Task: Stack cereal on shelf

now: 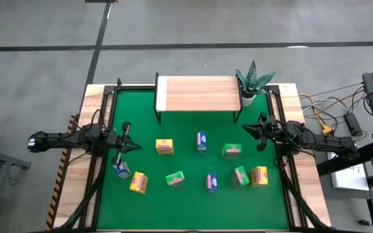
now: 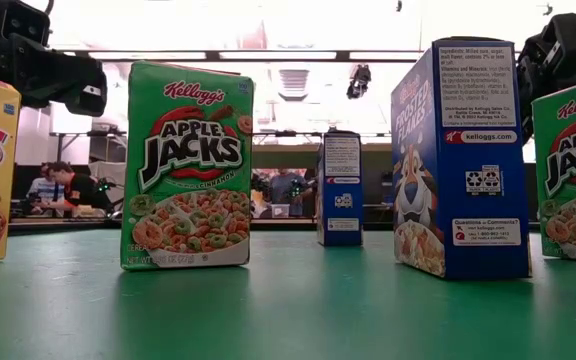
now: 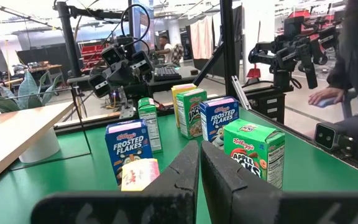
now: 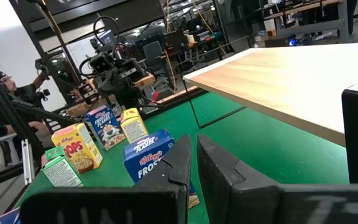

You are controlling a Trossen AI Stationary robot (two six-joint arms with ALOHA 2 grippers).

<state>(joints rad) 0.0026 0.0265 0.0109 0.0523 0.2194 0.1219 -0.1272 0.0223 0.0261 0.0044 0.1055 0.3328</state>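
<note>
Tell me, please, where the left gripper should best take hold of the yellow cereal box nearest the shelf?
Likely from above, across its narrow faces. The yellow box stands upright and alone on the green mat, clear of the blue box, so the left gripper, beside it, has room on both sides. The shelf top is bare.

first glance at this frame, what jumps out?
Bright cereal boxes stand scattered over the green mat in front of the shelf, whose wooden top is bare; the low view is filled by a green Apple Jacks box and a blue Frosted Flakes box. The left gripper and right gripper flank the boxes, both shut and holding nothing.
</note>
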